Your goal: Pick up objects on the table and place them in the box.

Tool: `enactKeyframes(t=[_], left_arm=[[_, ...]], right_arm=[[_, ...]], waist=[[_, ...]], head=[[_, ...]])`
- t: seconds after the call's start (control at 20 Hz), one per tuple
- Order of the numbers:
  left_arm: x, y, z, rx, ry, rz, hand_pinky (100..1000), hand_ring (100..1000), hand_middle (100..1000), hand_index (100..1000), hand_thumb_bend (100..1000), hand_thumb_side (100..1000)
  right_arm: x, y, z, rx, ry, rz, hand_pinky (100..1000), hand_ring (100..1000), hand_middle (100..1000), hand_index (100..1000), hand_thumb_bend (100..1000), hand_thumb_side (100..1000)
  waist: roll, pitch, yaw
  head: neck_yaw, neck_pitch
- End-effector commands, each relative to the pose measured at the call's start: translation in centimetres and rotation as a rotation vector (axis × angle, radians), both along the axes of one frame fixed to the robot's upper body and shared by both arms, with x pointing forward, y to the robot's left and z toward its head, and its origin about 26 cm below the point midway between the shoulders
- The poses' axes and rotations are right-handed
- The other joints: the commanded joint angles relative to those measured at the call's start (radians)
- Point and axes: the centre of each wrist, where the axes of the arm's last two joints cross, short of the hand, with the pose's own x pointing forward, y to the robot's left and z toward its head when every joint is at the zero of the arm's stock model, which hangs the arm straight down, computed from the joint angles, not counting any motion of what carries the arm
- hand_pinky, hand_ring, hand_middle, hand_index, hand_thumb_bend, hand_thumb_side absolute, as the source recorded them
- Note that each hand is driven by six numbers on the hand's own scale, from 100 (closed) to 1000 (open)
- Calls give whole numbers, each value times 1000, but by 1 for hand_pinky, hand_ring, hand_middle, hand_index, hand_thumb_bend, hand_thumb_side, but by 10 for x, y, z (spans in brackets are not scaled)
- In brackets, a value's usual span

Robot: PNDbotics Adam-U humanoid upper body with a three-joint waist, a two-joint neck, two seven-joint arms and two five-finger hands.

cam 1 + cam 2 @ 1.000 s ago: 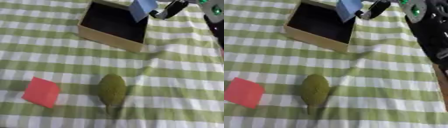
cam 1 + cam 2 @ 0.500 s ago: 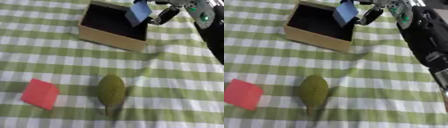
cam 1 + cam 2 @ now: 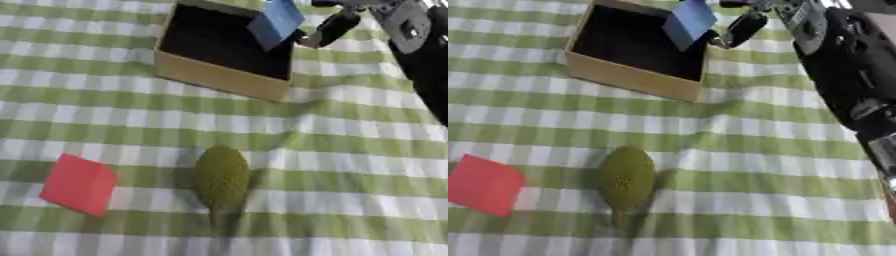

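We see the right hand (image 3: 750, 22) at the top of the frame, reaching in from the upper right on its black arm, with its fingers pinched on a blue block (image 3: 276, 21). The block hangs tilted over the right part of the box (image 3: 220, 80), just above the dark opening near the right wall. Whether it touches the box rim we cannot tell.

Compared with a second ago, the hand has barely moved in the picture: then the block sat near the box's upper right corner, and now it is still there. The arm also fills more of the right side in the right eye view than it did before.

The box is an open, tan-walled carton with a black inside, standing in the upper middle of the frame on a green and white checked cloth (image 3: 350, 150). It has kept its place on the cloth.

In the lower middle lies an olive-green oval object (image 3: 220, 176) with a short stem pointing down; it lies where it lay before. At the lower left lies a red block (image 3: 79, 184), well apart from the box and just left of the green one, also unmoved.

The left hand shows in neither view.
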Motion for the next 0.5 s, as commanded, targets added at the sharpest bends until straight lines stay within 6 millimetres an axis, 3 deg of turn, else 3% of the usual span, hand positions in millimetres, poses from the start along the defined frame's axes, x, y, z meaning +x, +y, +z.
enactKeyframes(t=[0.05,0.3,0.5], left_arm=[[-3,1,6,15,-19,1,798,746,793,905,128,697],[-4,2,4,17,-10,5,798,746,793,905,127,696],[-4,2,4,15,-8,6,798,746,793,905,128,693]], right_arm=[[-7,3,21,-2,-37,32,1000,1000,904,1000,100,237],[-9,6,24,-9,-20,48,1000,1000,912,1000,100,250],[-10,9,26,-16,-12,62,1000,1000,920,1000,127,180]], waist=[[3,-28,-2],[3,-38,-6],[3,-47,-9]], head=[[3,13],[6,22],[8,31]])
